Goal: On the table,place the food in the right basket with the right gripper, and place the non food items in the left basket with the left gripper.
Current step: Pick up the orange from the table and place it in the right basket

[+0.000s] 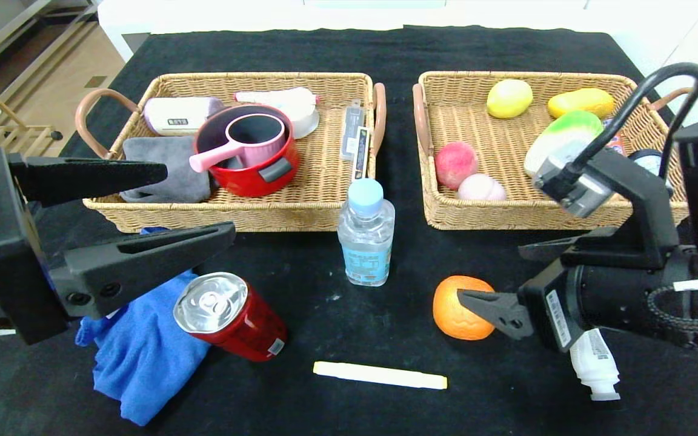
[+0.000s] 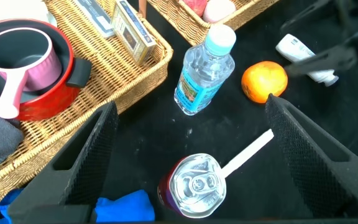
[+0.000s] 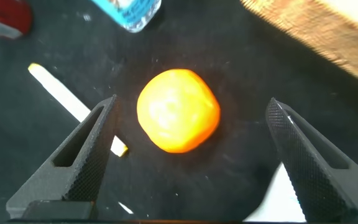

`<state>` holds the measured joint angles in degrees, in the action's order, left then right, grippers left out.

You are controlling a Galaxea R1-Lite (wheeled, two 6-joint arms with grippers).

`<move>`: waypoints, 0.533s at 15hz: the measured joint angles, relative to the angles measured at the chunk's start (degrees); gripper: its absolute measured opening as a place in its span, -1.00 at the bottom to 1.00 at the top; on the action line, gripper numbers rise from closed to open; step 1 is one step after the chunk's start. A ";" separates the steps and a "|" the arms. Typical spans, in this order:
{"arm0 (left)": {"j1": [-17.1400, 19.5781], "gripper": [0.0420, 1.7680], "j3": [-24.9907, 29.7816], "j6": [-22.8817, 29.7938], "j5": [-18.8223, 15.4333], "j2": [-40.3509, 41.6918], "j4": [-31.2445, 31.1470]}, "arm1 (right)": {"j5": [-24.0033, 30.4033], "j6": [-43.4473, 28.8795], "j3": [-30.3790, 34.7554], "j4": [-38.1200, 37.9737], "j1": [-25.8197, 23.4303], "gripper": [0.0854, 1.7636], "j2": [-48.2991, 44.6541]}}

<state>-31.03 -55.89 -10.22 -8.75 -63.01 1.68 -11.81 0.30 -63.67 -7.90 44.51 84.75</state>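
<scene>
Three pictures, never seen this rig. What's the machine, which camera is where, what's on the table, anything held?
It is a two-armed robot. One camera looks down from its head; one sits on each wrist. On the black table stand a left basket and a right basket. Loose in front lie a blue cloth, red can, water bottle, pale stick, orange and white bottle. The left gripper hovers open above the cloth. The right gripper is open around the orange. Nothing is held.

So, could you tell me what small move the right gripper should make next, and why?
Probably lower the right gripper a little further and close on the orange: its jaws are open, the fruit sits centred between them on the table, and nothing is held yet.
</scene>
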 joint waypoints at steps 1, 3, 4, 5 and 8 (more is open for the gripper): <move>0.00 0.94 0.00 0.00 0.00 0.00 0.00 | -1.02 0.00 -0.11 0.07 0.48 0.94 1.00; 0.00 0.94 0.00 0.00 -0.01 0.09 -0.01 | -3.49 0.00 -0.46 0.18 1.02 0.94 2.95; 0.00 0.94 0.00 -0.01 -0.04 0.09 -0.01 | -4.19 0.02 -0.60 0.20 1.27 0.94 3.75; 0.00 0.94 0.05 0.00 -0.06 0.09 -0.04 | -4.33 0.00 -0.68 0.20 1.52 0.94 4.41; -0.09 0.94 0.13 -0.01 -0.06 0.09 -0.04 | -5.83 0.00 -0.94 0.29 1.88 0.94 6.12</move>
<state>-31.11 -55.76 -10.23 -8.81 -62.93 1.65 -17.64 0.30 -64.61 -7.61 46.39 90.87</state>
